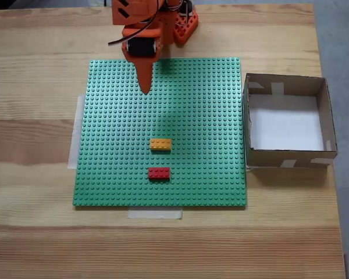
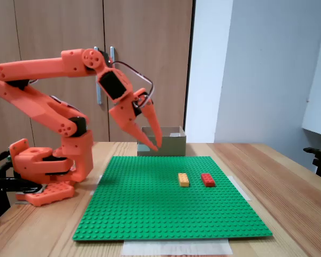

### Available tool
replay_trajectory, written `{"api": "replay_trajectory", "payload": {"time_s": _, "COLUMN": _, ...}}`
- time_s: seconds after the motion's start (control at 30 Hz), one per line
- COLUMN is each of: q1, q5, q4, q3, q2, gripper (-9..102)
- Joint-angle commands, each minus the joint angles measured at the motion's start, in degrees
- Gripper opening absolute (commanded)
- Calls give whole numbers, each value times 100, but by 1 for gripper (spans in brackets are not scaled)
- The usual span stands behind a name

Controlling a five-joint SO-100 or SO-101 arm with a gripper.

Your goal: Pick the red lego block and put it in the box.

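Red, the lego block (image 1: 159, 172) lies on the green baseplate (image 1: 116, 145) toward six o'clock in a fixed view, just below the orange-yellow brick (image 1: 160, 144). My tool (image 2: 154, 145) hangs empty over the plate's twelve o'clock edge, fingers nearly together. At three o'clock on the table (image 1: 35, 244) sits the cardboard box (image 1: 287, 158).

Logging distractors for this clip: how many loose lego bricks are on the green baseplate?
2. The red lego block sits near the front edge of the green baseplate in the top-down fixed view; the orange-yellow brick lies just behind it, apart. None appear hidden.
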Motion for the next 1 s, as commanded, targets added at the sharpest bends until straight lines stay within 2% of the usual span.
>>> {"api": "replay_trajectory", "payload": {"time_s": 0.0, "q1": 0, "q5": 70, "q4": -35, "q3": -536, "q2": -422, "gripper": -1}}
{"api": "replay_trajectory", "payload": {"time_s": 0.4, "q1": 44, "q5": 202, "q4": -237, "q3": -1415, "q2": -1758, "gripper": 1}}
{"api": "replay_trajectory", "payload": {"time_s": 0.77, "q1": 18, "q5": 404, "q4": -624, "q3": -1907, "q2": -2777, "gripper": 12}}
{"api": "replay_trajectory", "payload": {"time_s": 0.97, "q1": 26, "q5": 281, "q4": -396, "q3": -2584, "q2": -3349, "gripper": 13}}
